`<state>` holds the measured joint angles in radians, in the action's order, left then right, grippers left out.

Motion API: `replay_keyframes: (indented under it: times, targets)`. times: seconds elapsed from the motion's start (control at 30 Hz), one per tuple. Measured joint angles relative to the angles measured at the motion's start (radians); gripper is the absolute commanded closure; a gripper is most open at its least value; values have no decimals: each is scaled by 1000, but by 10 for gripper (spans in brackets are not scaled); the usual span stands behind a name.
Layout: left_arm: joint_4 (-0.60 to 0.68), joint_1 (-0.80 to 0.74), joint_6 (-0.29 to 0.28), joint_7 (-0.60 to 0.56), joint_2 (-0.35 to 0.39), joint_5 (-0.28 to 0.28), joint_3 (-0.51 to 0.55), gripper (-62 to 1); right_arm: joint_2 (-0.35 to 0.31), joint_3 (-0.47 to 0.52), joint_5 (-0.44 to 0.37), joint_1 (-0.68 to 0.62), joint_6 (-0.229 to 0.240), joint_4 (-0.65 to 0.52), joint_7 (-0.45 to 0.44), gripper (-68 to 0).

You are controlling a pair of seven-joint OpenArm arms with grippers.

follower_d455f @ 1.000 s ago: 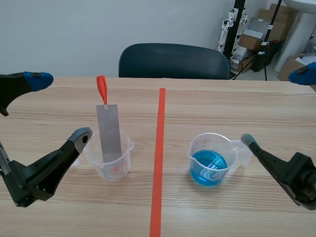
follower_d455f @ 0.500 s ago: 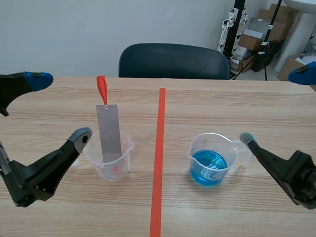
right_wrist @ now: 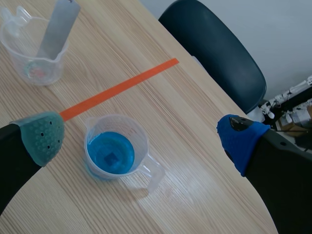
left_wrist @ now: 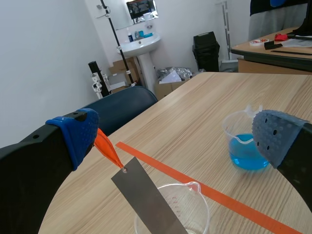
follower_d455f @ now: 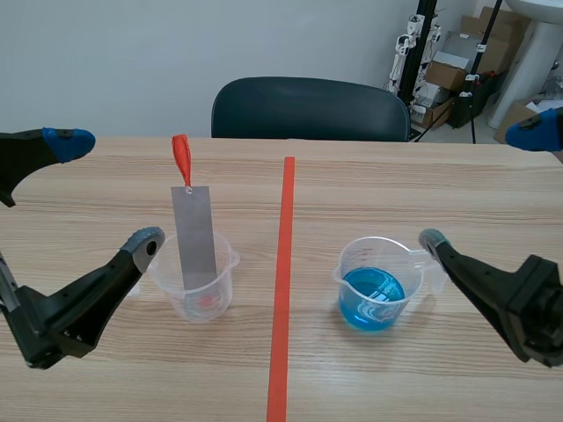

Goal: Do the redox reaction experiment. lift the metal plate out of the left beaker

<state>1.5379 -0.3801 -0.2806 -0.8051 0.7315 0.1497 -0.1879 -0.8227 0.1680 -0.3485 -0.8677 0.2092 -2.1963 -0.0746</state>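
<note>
Plate [follower_d455f: 194, 236] leaned in the beaker [follower_d455f: 195, 290], red tag [follower_d455f: 181, 158] up for gripping. My left fingers [follower_d455f: 141, 242] were spread wide beside it, holding nothing; right fingers [follower_d455f: 433, 239] too, empty.

— Where are you?
— You're in a lab workroom: washbasin [left_wrist: 139, 45], stacked cardboard boxes [follower_d455f: 442, 76], black stands [follower_d455f: 426, 44] by the wall, and a beaker of blue liquid [follower_d455f: 374, 286] on your wooden table [follower_d455f: 396, 189].
</note>
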Motion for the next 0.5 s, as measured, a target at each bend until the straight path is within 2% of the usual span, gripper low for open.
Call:
replay_keyframes:
  times: [0.23,0.4,0.5]
  targets:
    - [0,0,0,1,0,0,0,-623,-112,0,-117,59,-4,19,-51,-679]
    - [0,0,0,5,0,0,0,-623,-172,0,-262,123,-2,132,-116,-679]
    - [0,0,0,4,0,0,0,-623,-190,0,-336,180,56,226,-115,-679]
